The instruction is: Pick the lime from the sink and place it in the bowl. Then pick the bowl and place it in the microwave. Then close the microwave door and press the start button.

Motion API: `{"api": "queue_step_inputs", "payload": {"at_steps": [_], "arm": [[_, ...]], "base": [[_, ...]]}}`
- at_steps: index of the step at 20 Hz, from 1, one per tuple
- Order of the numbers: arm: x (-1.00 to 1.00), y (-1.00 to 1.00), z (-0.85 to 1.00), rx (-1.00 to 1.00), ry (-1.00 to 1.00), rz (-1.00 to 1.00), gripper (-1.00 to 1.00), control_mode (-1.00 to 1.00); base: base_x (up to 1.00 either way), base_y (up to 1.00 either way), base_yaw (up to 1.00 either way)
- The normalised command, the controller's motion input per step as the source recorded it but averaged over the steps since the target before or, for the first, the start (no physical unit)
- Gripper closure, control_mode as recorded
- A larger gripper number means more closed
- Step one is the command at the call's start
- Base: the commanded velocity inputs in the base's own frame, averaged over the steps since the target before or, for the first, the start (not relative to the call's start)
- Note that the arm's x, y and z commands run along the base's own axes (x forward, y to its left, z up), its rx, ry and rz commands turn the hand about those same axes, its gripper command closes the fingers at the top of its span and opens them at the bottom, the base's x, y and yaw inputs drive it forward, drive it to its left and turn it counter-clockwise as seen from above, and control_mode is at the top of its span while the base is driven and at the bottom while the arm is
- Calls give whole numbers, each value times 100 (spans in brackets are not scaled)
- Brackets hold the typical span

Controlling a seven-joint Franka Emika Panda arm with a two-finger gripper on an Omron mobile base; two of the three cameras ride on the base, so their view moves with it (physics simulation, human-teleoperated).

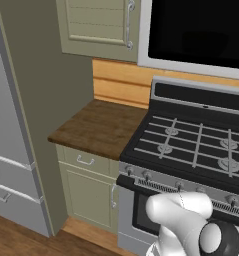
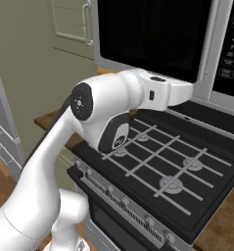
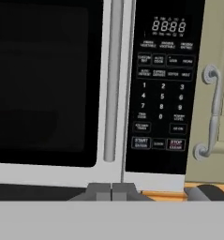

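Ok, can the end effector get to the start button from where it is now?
Probably yes. The shut end effector faces the closed microwave door and the control panel; the start button sits low on the panel, slightly to the right in the hand view, with nothing between.

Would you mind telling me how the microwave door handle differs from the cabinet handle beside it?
The door handle is one long straight vertical bar; the cabinet handle is shorter and bowed, with round mounts at both ends. The door handle sits left of the keypad, the cabinet handle right of it. Both are grey and upright.
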Motion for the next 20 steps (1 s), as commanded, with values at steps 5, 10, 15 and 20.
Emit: {"api": "queue_step_inputs", "payload": {"at_steps": [5, 10, 15, 20], "arm": [[26, -28, 6, 2, 0, 4, 100, -100], [25, -30, 10, 2, 0, 3, 100, -100], [16, -43, 3, 4, 0, 6, 100, -100], [11, -40, 0, 2, 0, 6, 100, -100]], "base": [[0, 0, 0], [0, 0, 0], [0, 0, 0], [0, 0, 0]]}}
